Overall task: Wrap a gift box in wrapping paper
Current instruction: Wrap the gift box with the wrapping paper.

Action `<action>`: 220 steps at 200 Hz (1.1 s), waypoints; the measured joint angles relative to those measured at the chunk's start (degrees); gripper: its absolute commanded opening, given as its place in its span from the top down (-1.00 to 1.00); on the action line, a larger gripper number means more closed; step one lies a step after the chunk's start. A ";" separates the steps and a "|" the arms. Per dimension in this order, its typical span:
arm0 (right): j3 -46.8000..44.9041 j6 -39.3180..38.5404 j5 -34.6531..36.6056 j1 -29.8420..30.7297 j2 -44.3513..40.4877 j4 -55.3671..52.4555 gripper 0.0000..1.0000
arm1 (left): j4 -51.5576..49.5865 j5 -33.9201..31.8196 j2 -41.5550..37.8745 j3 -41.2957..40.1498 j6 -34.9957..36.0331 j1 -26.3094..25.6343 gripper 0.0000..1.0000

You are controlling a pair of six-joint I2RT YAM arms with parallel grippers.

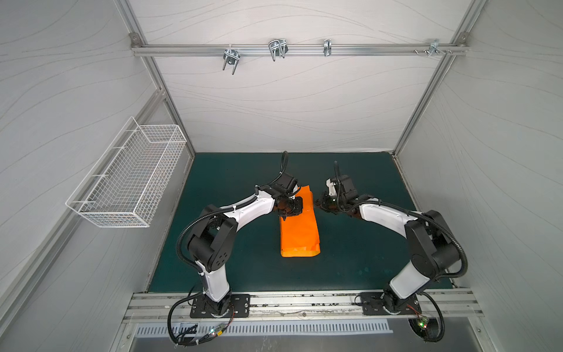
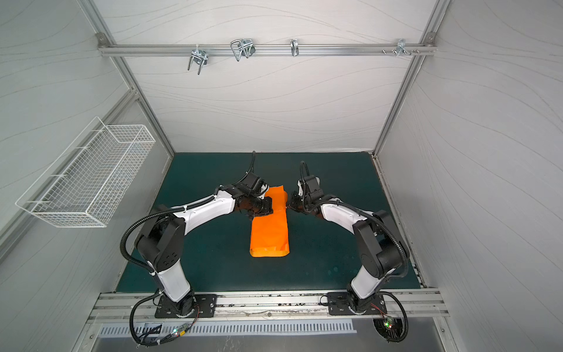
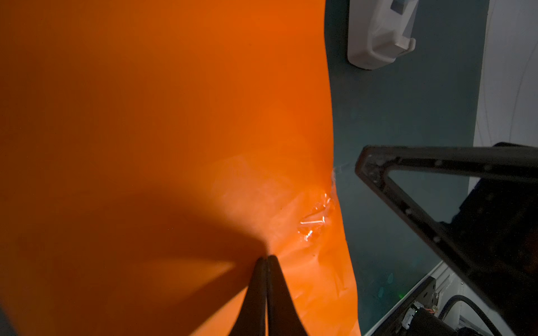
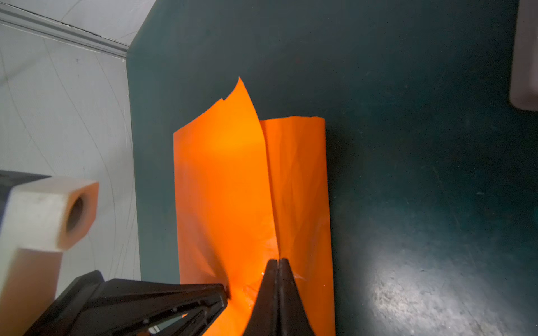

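Wrapping paper [image 1: 300, 234] lies folded long in the worktop's [image 1: 243, 271] middle, pointing at the back edge. The gift box is hidden, maybe inside. At its far end both grippers have tips together: left gripper [image 3: 266, 260] on top, right gripper [image 4: 278, 261] just beside the right side.

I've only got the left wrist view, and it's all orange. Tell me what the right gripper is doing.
Observer: The right gripper is shut, tips at the paper's overlap seam.
Operator: Give me the paper's overall shape.
Observer: In both top views it's one long narrow wrap lying on the mat.
Operator: Report its far end.
Observer: In the right wrist view the top flap's far corner curls up off the wrap.
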 measured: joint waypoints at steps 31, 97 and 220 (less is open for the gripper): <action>-0.59 0.04 0.02 0.50 0.02 0.22 1.00 | -0.02 0.00 0.00 0.00 0.00 0.00 0.84; -1.36 -0.39 0.50 -1.86 -2.27 -0.98 0.95 | -0.11 0.00 0.04 0.11 0.02 0.00 0.85; -1.62 -2.12 0.37 1.07 -2.47 -2.01 1.00 | -0.66 -0.02 0.24 0.55 0.04 0.00 0.85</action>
